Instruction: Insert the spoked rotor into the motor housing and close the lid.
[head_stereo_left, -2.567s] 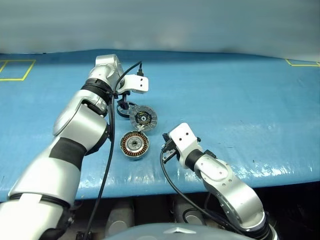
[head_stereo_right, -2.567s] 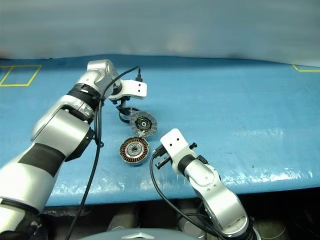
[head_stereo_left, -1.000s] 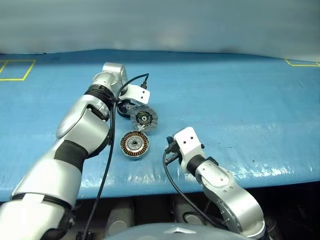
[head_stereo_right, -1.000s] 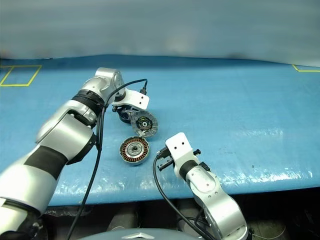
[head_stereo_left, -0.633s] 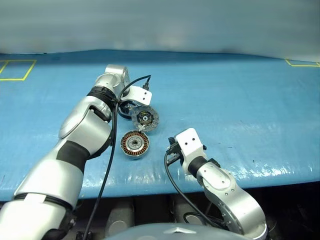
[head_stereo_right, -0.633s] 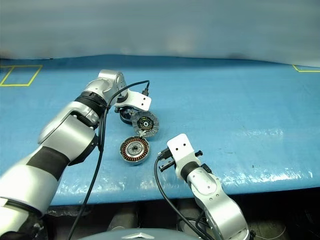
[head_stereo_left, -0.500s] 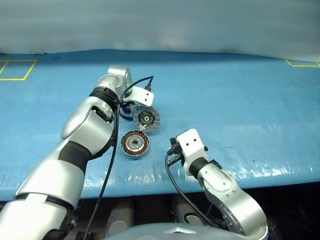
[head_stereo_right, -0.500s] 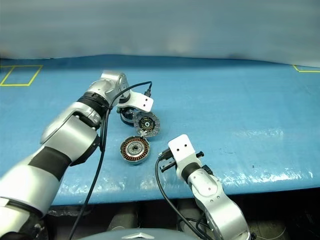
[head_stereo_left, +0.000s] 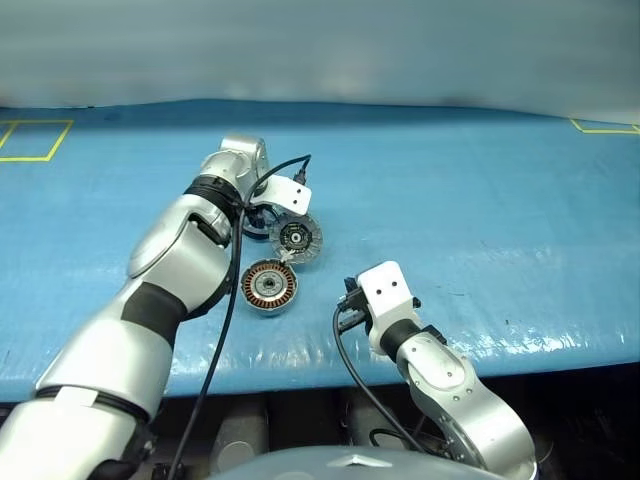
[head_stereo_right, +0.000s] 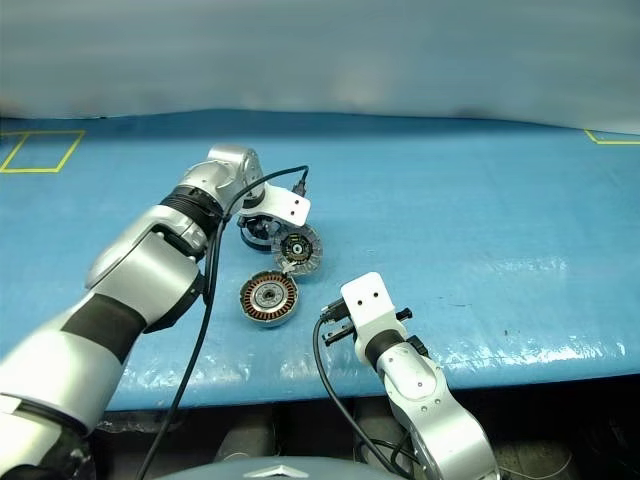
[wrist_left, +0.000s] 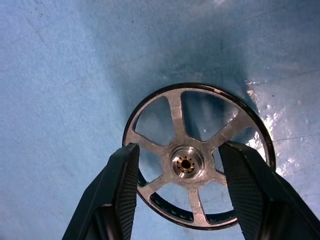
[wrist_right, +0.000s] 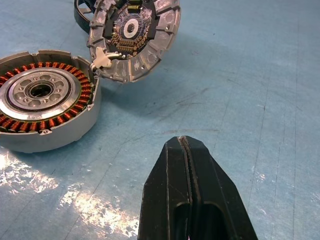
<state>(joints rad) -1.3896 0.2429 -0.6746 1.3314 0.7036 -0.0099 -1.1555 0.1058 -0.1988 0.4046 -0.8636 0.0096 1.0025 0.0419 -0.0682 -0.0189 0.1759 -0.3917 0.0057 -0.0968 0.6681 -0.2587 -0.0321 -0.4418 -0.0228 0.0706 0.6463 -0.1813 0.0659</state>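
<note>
A blue sheet covers the desk (head_stereo_left: 480, 220) in front of me, glossy and wrinkled near its front edge where light glares off it. Yellow tape outlines (head_stereo_left: 30, 140) mark its far corners. Beyond stands a plain grey wall (head_stereo_left: 400, 50).

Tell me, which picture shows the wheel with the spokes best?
The left wrist view: the spoked rotor lies close up, spokes and hub plain, between the left gripper's open fingers. In the head views and the right wrist view only an edge peeks out behind the lid.
</note>
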